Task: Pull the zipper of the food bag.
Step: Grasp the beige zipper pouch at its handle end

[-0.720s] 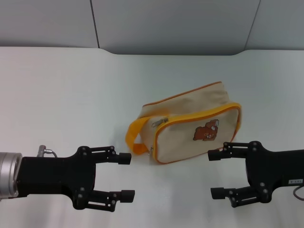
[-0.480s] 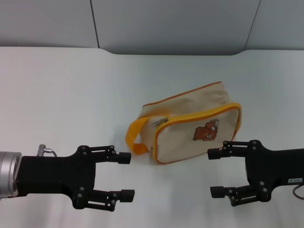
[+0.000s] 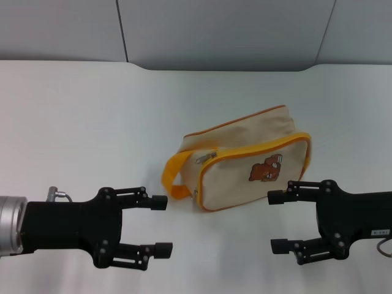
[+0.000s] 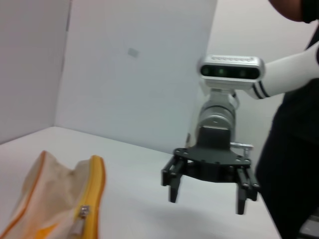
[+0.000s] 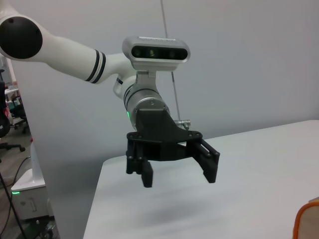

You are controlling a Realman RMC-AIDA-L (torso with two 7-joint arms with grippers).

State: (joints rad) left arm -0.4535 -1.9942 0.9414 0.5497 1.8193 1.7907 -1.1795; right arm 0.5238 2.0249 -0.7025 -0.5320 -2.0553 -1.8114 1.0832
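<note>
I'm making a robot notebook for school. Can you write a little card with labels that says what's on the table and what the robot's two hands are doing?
bag: food bag, beige with orange trim, lying on the white table
picture: brown bear on the face toward the robot
handle: orange strap at the bag's left end
zipper: silver pull near the strap end
left gripper: open, near the table's front edge, left of the bag, not touching it
right gripper: open, in front of the bag's right end, not touching it
held: nothing
</note>
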